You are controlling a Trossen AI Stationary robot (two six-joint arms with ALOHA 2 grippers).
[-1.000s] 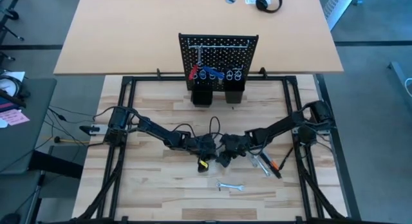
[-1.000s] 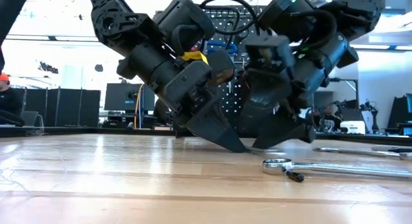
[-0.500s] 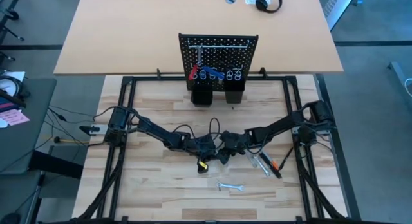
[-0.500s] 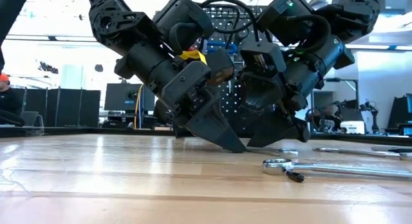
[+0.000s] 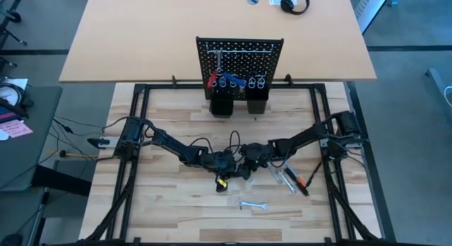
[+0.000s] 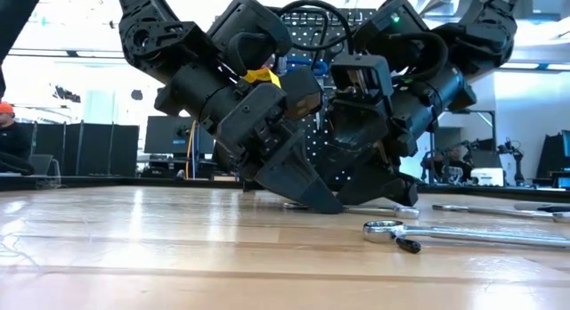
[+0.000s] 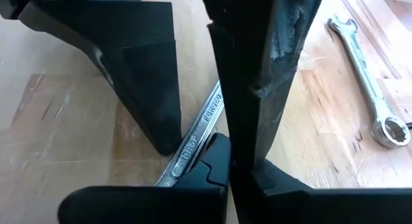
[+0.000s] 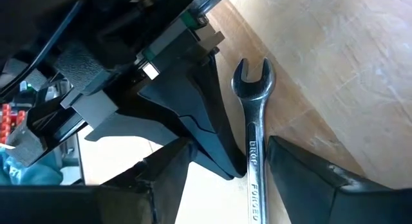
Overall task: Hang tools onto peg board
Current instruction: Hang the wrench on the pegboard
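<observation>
Right wrist view is showing a silver combination wrench (image 8: 254, 140) stamped "FORGED" lying flat lengthwise between the right gripper (image 8: 248, 185)'s spread fingers, its open-end jaw pointing away from the camera, the closed left gripper (image 8: 215, 153) touching it.

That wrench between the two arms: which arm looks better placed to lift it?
The right one. Its open fingers straddle the wrench, ready to close. The left arm's fingers are shut, tips pressing on it.

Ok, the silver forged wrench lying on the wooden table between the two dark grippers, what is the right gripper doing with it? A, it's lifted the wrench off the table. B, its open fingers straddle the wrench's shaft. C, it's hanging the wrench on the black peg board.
B: in the right wrist view the right gripper has its dark fingers spread either side of the silver wrench, which lies flat on the wooden table.
</observation>
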